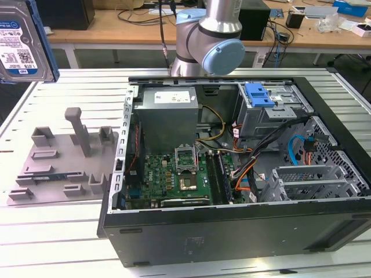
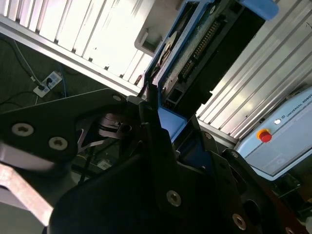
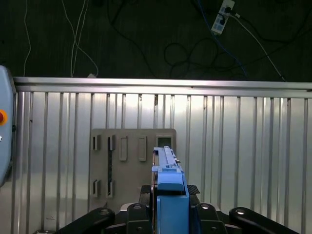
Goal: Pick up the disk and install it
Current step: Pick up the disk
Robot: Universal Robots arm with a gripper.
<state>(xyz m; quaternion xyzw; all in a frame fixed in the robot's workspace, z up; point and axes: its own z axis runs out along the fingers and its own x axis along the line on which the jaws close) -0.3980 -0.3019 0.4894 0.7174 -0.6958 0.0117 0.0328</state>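
A: Location of disk (image 3: 168,161)?
B: Clamped edge-on between gripper (image 3: 170,195) fingers, shut on blue rails (image 3: 171,185); grey fixture plate (image 3: 131,136) well beyond fingertips.
A: Handling?
B: Probably rigid, dense, shock-sensitive; safest gripped by rails.

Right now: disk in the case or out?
Out. The claw holds the disk in both wrist views; in the exterior view it is apart from the open case.

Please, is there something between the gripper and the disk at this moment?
Nothing lies between them. In the first wrist view the gripper closes directly on the blue edge of the disk, with no gap.
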